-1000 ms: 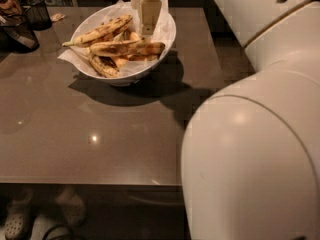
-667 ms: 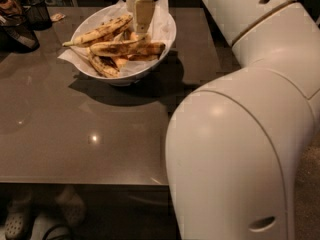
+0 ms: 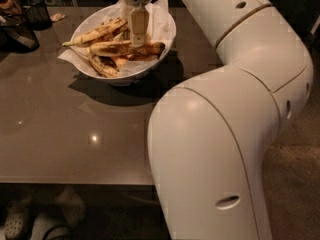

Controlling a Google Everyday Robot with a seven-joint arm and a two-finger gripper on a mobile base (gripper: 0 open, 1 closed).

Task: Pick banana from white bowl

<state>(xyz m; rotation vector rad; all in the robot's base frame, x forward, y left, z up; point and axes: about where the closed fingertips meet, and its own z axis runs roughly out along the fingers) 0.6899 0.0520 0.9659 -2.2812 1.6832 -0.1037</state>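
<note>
The banana (image 3: 117, 48) lies across the middle of the white bowl (image 3: 131, 75), beside paler bananas (image 3: 95, 34), with the hand (image 3: 139, 38) hanging over it, spread or pressed together we cannot tell; we judge a straight descent astride its thick middle, clear of the neighbours, best.

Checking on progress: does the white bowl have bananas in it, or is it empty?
Not empty: several bananas lie inside the white bowl on white paper. The gripper points down at them near the bowl's far side.
</note>
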